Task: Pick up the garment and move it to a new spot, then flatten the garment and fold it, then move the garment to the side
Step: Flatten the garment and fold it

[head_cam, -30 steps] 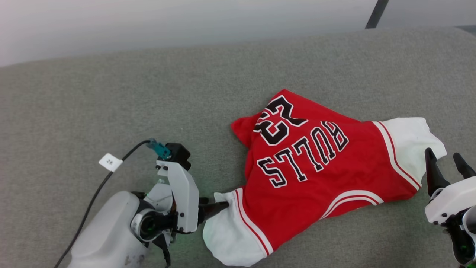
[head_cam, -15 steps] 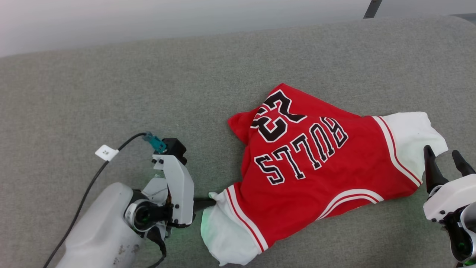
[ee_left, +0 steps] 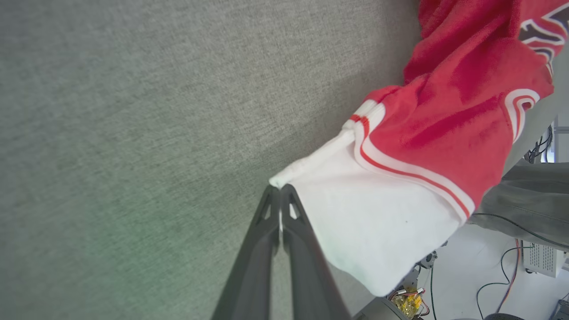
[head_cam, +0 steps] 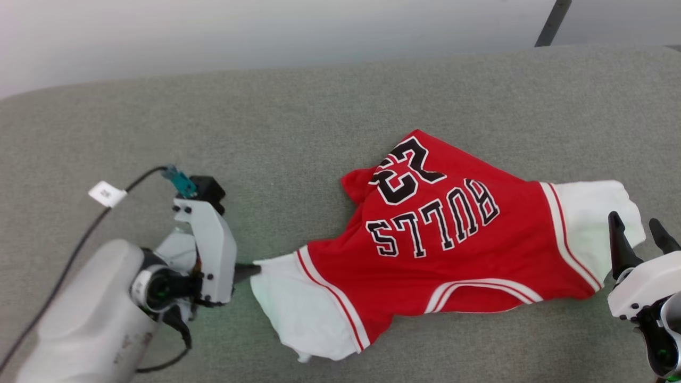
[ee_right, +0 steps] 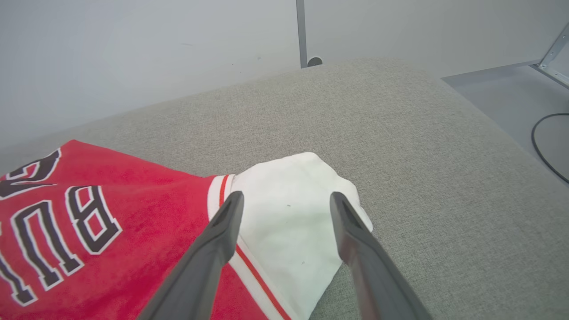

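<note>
Red garment (head_cam: 452, 255) on the grey fabric worktop (head_cam: 319, 133), one sleeve corner pinched.
The garment lies lettering-up between the two grippers. The left gripper (head_cam: 254, 268) has its jaws pressed together on the corner of the near white sleeve (head_cam: 298, 303), which is drawn out taut toward it. In the left wrist view, the cloth edge sits clamped at the jaw tips. The right gripper (head_cam: 638, 229) has its jaws spread at the edge of the opposite white sleeve (head_cam: 596, 213). They are held above it, not touching.
</note>
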